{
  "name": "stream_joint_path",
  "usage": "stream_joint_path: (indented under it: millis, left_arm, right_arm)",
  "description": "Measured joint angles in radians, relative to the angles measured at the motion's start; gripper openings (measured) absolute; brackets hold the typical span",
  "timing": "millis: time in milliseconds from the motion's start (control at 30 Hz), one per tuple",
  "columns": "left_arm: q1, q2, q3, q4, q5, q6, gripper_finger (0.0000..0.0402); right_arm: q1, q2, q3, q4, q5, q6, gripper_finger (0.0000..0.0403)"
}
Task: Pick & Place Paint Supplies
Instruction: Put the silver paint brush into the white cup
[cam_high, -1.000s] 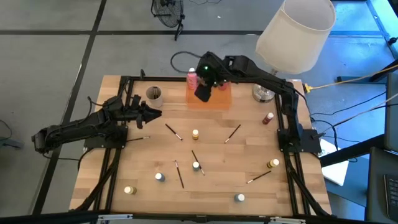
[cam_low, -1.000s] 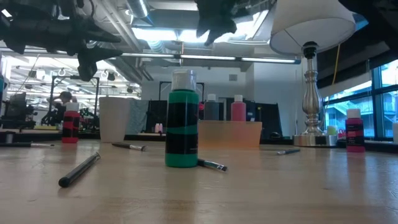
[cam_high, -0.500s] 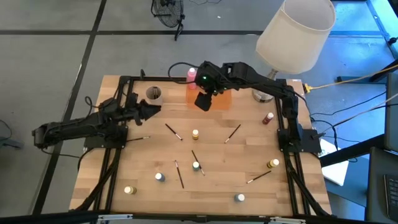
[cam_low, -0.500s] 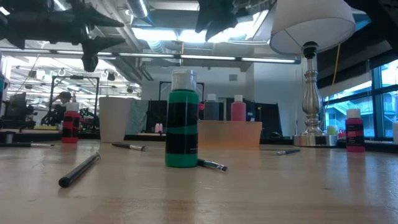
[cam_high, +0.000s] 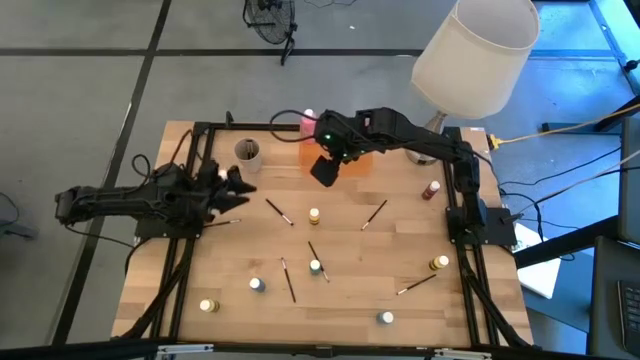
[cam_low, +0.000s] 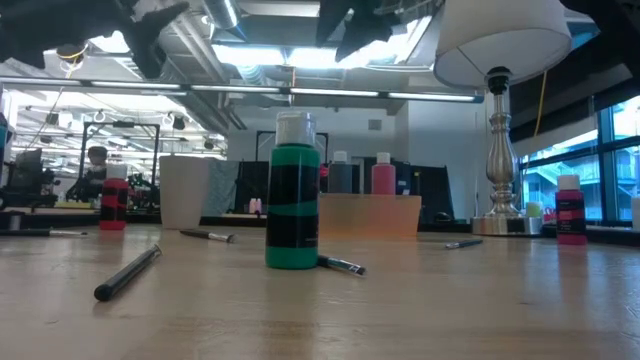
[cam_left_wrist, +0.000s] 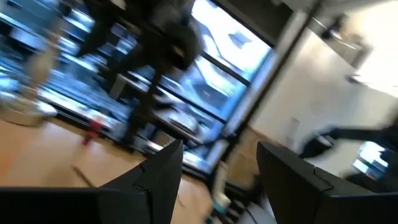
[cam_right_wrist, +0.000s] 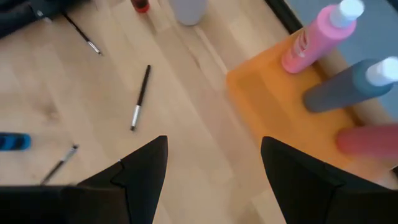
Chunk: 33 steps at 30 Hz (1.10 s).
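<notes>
- Three tall bottles (cam_right_wrist: 345, 87), two pink and one grey, upright on the orange tray (cam_right_wrist: 261, 99) at the counter's far side.
- Eight small pots (cam_high: 314, 215) scattered over the counter (cam_high: 350, 300): three yellow-lidded, three white, two red.
- About six thin brushes (cam_high: 278, 212) lying among them.
- Right end effector (cam_right_wrist: 214, 142) above the tray's near edge, jaws apart, empty.
- Left end effector (cam_high: 242, 184) near the beige cup (cam_high: 247, 153), jaws apart, nothing between.
- Likely next: pick the nearest pot. Descend straight, straddle the lid, close gently, avoid nudging brushes.
</notes>
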Motion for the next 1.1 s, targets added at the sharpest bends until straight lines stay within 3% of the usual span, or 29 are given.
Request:
stream_joint_path:
  millis: [133, 567, 867, 1100]
  left_arm:
    - [-0.016, 0.0, 0.0, 0.009, 0.176, 0.008, 0.0203]
    - [-0.136, 0.003, 0.073, 0.003, 0.189, 0.169, 0.0203]
    - [-0.223, 0.056, 0.246, -0.245, 0.184, 0.458, 0.0203]
    - [-0.286, 0.14, 0.384, -0.609, 0.078, 0.693, 0.0203]
  right_arm:
    - [0.036, 0.0, 0.0, 0.022, 0.002, 0.063, 0.0261]
    - [0.258, 0.001, 0.0, 0.214, -0.011, 0.236, 0.0261]
    - [0.393, -0.008, -0.002, 0.228, 0.108, 0.421, 0.0261]
    - [0.49, -0.018, -0.002, 0.225, 0.254, 0.542, 0.0261]
